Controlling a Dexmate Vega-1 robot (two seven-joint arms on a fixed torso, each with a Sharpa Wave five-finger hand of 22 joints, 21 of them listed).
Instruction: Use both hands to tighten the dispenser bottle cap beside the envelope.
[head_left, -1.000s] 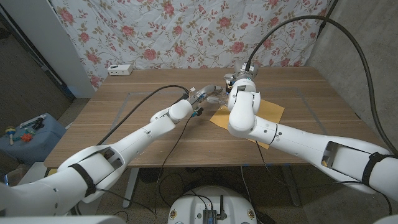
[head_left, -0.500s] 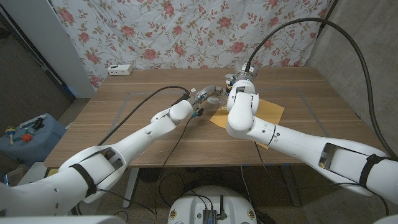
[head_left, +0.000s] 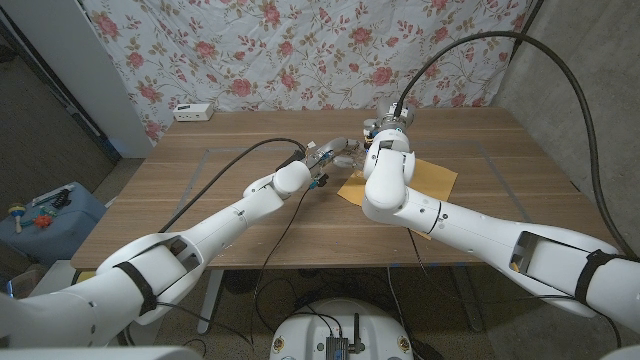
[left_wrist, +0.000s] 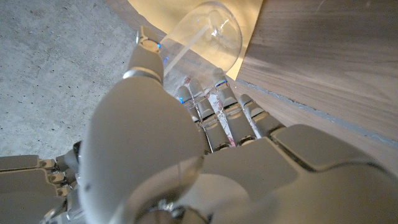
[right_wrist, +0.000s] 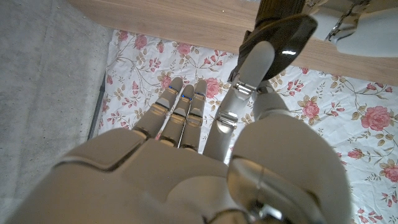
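Note:
A clear dispenser bottle (head_left: 346, 152) stands at the left edge of the tan envelope (head_left: 436, 178), mid-table. My left hand (head_left: 324, 156) grips the bottle's body from the left; in the left wrist view its fingers (left_wrist: 217, 109) wrap the clear bottle (left_wrist: 202, 31) with the envelope (left_wrist: 165, 9) behind. My right hand (head_left: 386, 126) hovers over the bottle's top from the right. In the right wrist view one fingertip (right_wrist: 260, 57) presses against the dark glossy cap (right_wrist: 283, 28), and the other fingers are stretched out beside it. My right wrist hides the cap in the head view.
A white power strip (head_left: 193, 111) lies at the table's far left corner. Black cables (head_left: 250, 150) trail across the table to both wrists. A floral cloth hangs behind the table. On the floor to the left sits a blue box (head_left: 48, 210).
My right forearm has edged slightly to the left over the envelope. The left hand and the bottle have stayed in place.

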